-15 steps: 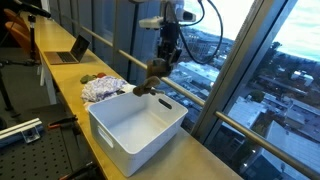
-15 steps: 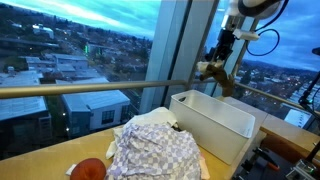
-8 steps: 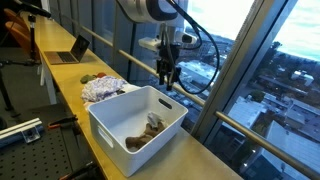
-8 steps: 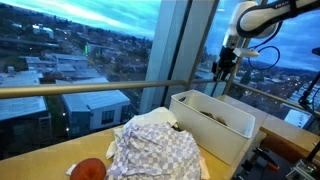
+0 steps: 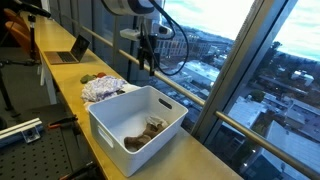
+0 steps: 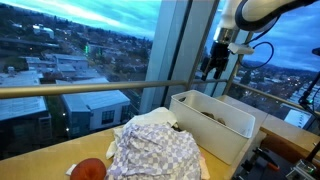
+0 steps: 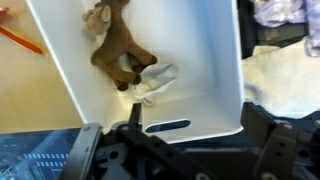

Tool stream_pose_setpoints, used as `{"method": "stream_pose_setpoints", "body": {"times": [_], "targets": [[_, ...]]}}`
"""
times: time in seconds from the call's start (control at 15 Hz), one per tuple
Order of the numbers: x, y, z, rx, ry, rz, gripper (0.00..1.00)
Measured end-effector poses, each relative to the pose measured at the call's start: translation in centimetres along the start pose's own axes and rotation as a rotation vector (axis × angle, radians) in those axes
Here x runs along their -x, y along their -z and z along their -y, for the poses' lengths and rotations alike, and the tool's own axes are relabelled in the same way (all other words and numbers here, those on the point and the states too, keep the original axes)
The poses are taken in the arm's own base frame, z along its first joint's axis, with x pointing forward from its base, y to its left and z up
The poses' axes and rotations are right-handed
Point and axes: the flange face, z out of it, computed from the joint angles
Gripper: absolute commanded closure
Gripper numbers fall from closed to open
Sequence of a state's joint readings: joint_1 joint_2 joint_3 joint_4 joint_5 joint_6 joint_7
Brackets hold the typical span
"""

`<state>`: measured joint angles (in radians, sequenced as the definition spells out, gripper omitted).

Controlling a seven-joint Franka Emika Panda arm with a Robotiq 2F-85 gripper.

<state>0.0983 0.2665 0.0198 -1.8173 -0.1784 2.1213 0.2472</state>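
Observation:
A brown plush toy [image 5: 146,131] [image 7: 118,58] lies inside the white bin [image 5: 112,128] [image 6: 232,134] [image 7: 205,60], next to a small white cloth piece [image 7: 156,83]. My gripper [image 5: 150,64] [image 6: 212,68] [image 7: 185,152] hangs open well above the bin's far rim, on the side toward the window. Nothing is between its fingers [image 7: 86,150]. In the wrist view the bin's handle slot [image 7: 166,127] shows just ahead of the jaws.
A crumpled checked cloth pile [image 5: 103,88] [image 6: 155,150] lies beside the bin. A red round object [image 6: 90,168] sits near it. A laptop [image 5: 72,50] stands farther along the wooden counter [image 5: 60,80]. A window railing [image 6: 90,90] runs behind.
The gripper opened and let go of the brown plush toy, which dropped into the bin. The arm then shifted a little, still above the bin's far rim.

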Motion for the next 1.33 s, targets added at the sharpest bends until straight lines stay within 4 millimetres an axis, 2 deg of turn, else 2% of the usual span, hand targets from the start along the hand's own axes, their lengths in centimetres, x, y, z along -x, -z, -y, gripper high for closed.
{"method": "stream_pose_setpoints", "body": {"times": [0.2,0.33,0.67,0.93,1.33], "targets": [[1.9,-0.9,8.0,-0.017,0.103,0.022,0.0],[3.3,-2.1,12.7,-0.024,0.171,0.043,0.0],[6.4,-6.2,21.2,-0.026,0.317,0.108,0.0],[8.2,-10.5,25.9,-0.014,0.413,0.161,0.0],[8.2,-16.0,28.7,0.045,0.561,0.183,0.0]]}}
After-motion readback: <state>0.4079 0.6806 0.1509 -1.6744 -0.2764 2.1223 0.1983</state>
